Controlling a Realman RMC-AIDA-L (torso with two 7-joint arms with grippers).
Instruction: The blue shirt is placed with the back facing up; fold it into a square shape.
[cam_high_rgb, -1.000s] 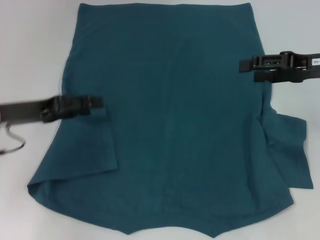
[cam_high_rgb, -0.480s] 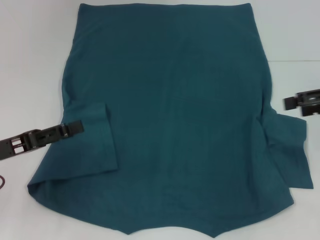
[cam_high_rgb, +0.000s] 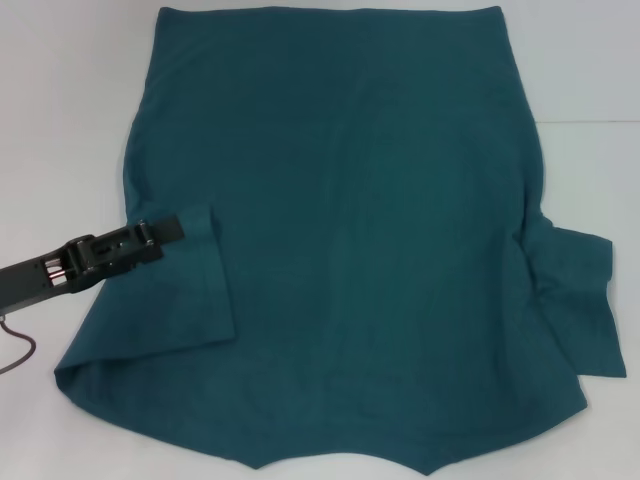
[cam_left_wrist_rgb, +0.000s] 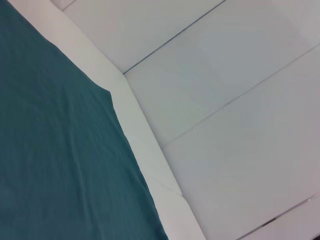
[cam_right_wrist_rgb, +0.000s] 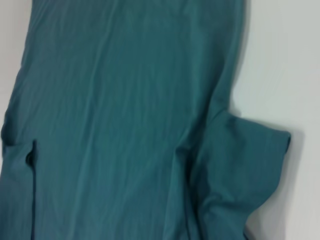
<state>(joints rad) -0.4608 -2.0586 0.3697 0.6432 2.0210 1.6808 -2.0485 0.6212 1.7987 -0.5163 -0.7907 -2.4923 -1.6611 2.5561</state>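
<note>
White bench under blue shirt, left sleeve folded inward; left end effector raised above sleeve edge, spread wide.

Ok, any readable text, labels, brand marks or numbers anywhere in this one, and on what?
None can be read.
The blue shirt: plain fabric, no print or visible tag in any view.
The left gripper, at the shirt's folded-in left sleeve: no legible marking on its black body.
The white table: bare, no lettering.
The right gripper is out of view, so any label on it cannot be checked.
</note>
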